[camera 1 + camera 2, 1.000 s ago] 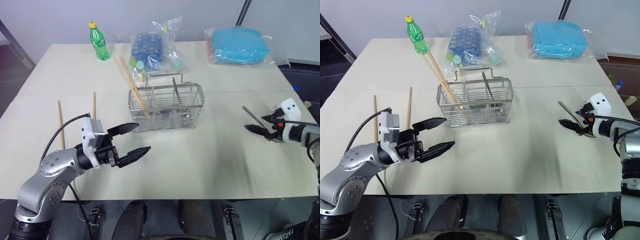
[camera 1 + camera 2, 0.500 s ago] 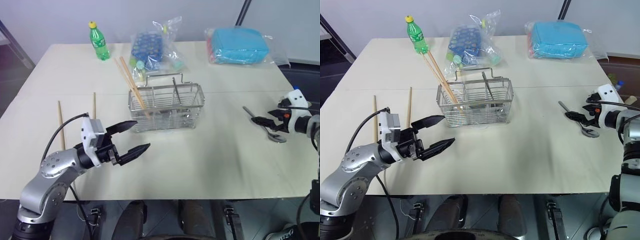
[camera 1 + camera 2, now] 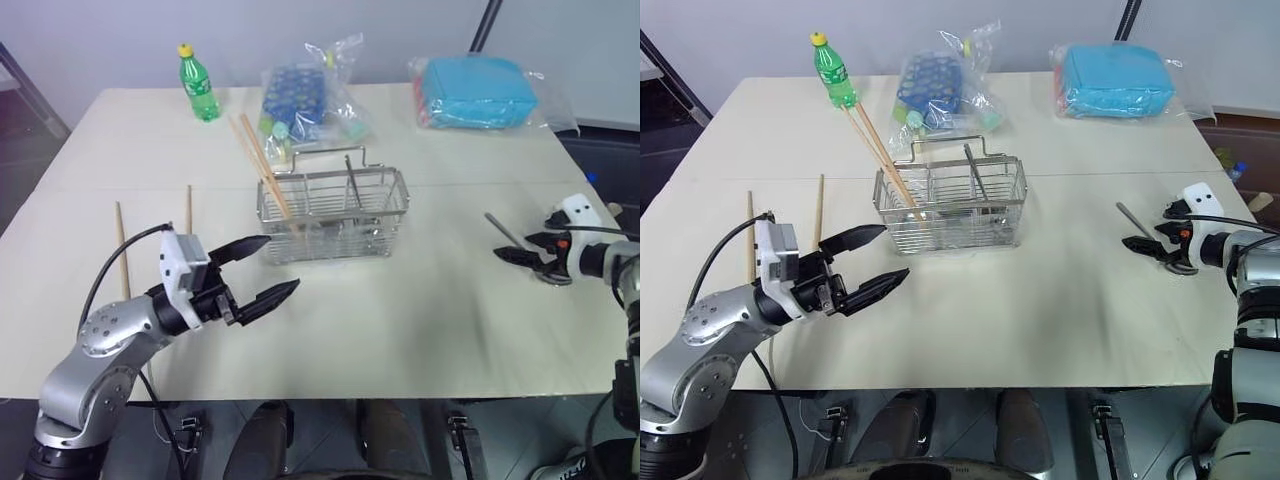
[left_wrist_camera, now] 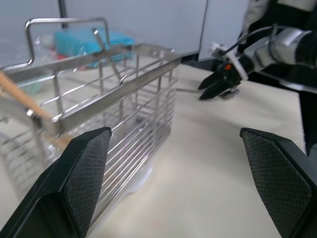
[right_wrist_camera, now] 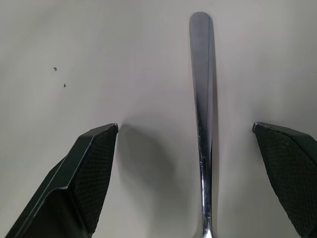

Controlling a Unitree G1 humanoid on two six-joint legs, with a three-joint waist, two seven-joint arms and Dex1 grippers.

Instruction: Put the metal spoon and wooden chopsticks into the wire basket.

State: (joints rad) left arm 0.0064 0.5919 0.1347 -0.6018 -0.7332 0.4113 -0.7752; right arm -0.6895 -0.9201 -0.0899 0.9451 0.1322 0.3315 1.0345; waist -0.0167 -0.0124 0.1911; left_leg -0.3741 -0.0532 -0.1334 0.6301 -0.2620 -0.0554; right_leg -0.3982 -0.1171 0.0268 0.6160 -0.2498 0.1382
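Wire basket (image 3: pixel 333 213) mid-tabletop (image 3: pixel 400 320), holding two leaning wooden chopsticks (image 3: pixel 262 170); two more flat left of basket; metal spoon (image 5: pixel 203 124) right of basket, between open right gripper (image 5: pixel 198 188); left gripper (image 3: pixel 262 275) open, empty.

A pale cream table (image 3: pixel 420 330) carries everything. The wire basket (image 3: pixel 333 213) stands near its middle. Two wooden chopsticks (image 3: pixel 121 248) lie flat toward the left edge, and the metal spoon (image 3: pixel 512 237) lies by the right edge. Along the far edge sit a green bottle (image 3: pixel 198 82), a clear bag of small items (image 3: pixel 305 95) and a bagged blue pack (image 3: pixel 477 92).
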